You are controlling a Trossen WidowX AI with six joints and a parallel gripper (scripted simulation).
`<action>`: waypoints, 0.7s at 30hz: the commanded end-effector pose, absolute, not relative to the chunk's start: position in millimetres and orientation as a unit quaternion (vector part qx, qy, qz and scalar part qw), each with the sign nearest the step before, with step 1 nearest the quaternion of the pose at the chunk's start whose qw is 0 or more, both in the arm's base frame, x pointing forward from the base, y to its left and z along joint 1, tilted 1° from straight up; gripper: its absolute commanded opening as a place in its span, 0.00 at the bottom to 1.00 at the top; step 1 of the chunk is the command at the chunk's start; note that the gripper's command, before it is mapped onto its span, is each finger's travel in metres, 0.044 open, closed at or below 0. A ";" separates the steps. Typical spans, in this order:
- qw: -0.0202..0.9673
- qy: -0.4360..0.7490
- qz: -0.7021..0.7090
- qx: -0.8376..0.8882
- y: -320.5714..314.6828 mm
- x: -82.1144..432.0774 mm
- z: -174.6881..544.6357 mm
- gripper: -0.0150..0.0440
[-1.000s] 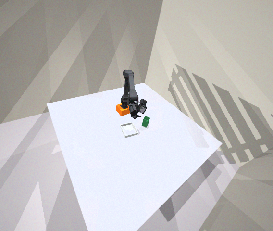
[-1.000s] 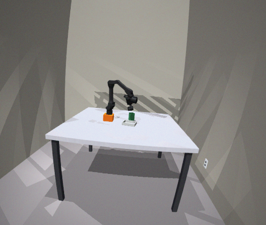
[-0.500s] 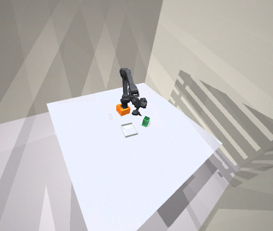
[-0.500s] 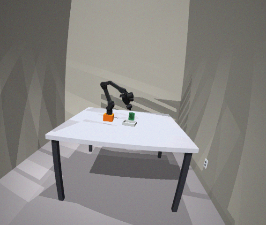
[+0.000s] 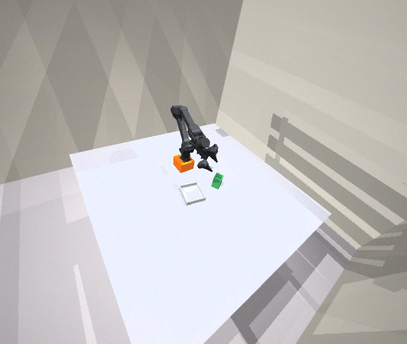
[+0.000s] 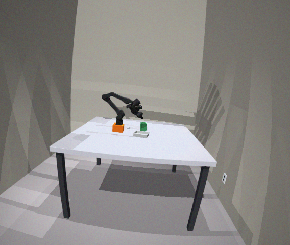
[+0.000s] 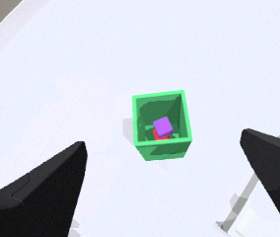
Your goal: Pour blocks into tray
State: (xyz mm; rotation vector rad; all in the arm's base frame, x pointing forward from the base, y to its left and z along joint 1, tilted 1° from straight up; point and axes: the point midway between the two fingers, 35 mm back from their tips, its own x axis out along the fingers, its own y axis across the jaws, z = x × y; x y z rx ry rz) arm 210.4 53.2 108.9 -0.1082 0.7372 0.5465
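2 blocks (image 7: pixel 163 126), red mostly hidden.

Square cup (image 5: pixel 217 180) (image 6: pixel 143 126) (image 7: pixel 164 151): green, smooth, plastic-like walls. Cube (image 7: pixel 163 126): purple, matt, flat-faced. Tray (image 5: pixel 195 202) (image 6: pixel 140 135) (image 7: pixel 239 205): pale, smooth, plastic-like. Tabletop (image 5: pixel 181 251) (image 6: pixel 163 147) (image 7: pixel 81 59): white, smooth. Arm base (image 5: pixel 182 166) (image 6: pixel 118 128): orange, plastic-like. Gripper (image 5: pixel 211 166) (image 6: pixel 141 113) (image 7: pixel 166 142) fingers: black, matt, smooth. Table legs (image 6: pixel 63 184): dark, smooth, material indeterminate.

At the lower right of the wrist view, the tray (image 7: pixel 248 195) is cut off by the frame's edge. Inside the green cup, a purple block (image 7: pixel 163 126) partly hides a red block (image 7: pixel 158 134); the total block count cannot be told.
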 end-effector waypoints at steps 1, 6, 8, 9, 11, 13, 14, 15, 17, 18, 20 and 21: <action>0.908 0.326 0.253 -0.069 54.6 209.3 106.4 1.00; 0.922 0.289 0.244 -0.086 56.6 209.2 107.0 1.00; 0.922 0.289 0.244 -0.086 56.6 209.5 106.3 1.00; 0.922 0.289 0.244 -0.086 56.6 210.2 104.1 1.00; 0.922 0.289 0.244 -0.086 56.4 212.4 96.0 1.00; 0.922 0.289 0.244 -0.086 56.3 214.3 86.8 1.00; 0.922 0.289 0.244 -0.086 56.3 214.9 82.2 1.00; 0.922 0.289 0.244 -0.086 56.2 215.4 77.7 1.00; 0.922 0.289 0.244 -0.086 56.1 215.8 68.6 1.00; 0.922 0.289 0.244 -0.086 56.1 215.7 64.1 1.00; 0.922 0.289 0.244 -0.086 56.1 215.0 55.2 1.00; 0.922 0.289 0.244 -0.086 56.1 214.4 50.8 1.00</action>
